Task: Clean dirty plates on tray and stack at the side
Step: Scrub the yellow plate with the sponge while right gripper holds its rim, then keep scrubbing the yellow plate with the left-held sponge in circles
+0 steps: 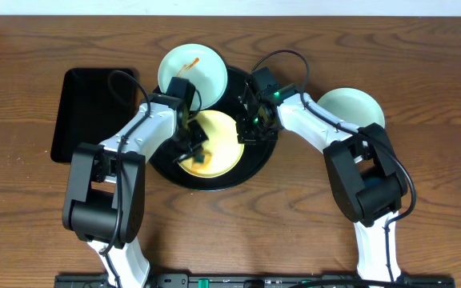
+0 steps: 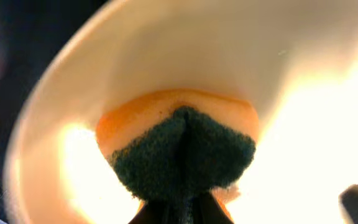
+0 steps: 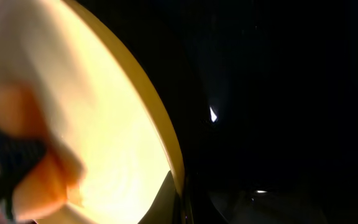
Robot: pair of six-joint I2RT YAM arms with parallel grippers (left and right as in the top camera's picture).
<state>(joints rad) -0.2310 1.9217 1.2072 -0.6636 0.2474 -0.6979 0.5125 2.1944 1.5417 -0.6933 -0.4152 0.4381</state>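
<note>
The left claw point(image 1: 193, 149) is closed on a sponge point(image 2: 185, 152), its green scouring face toward the wrist camera and its orange body pressed onto the yellow plate point(image 1: 224, 144). The right claw point(image 1: 251, 128) is clamped on that plate's right rim. The yellow plate lies inside the round black tray point(image 1: 250, 168). A blue-green plate point(image 1: 202, 70) with an orange streak sits at the tray's far edge. A second blue-green plate point(image 1: 350, 108) rests on the table point(image 1: 422, 64) to the right, apart from the tray. A rectangular tray point(image 1: 86, 112) lies at the left
</note>
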